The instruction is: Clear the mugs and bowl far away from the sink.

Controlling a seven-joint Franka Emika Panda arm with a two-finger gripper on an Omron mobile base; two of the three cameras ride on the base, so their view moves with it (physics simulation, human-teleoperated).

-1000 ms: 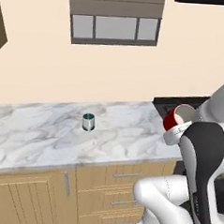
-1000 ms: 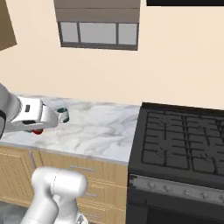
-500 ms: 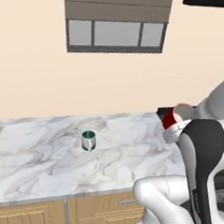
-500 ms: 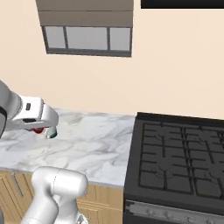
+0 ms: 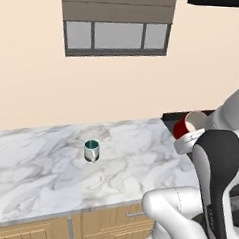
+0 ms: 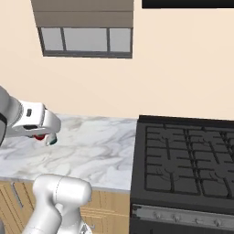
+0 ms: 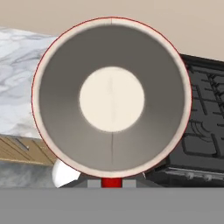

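Red mug (image 5: 183, 127) pinched in claw (image 5: 186, 140), mid-air; green mug (image 5: 91, 151) parked on marble counter (image 5: 38, 171) beside claw. Red one not yet down.

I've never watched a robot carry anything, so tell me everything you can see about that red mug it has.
The red mug is a small glossy cylinder, red outside with a pale cream inside and rim, and looks empty. It hangs in the air, off the marble counter, tipped on its side, held at the end of the arm with the gripper shut on it. The hand view looks straight into its round mouth to a pale flat bottom. It hovers near where the counter meets the black stove. Its red handle can be made out between the gripper's fingers.
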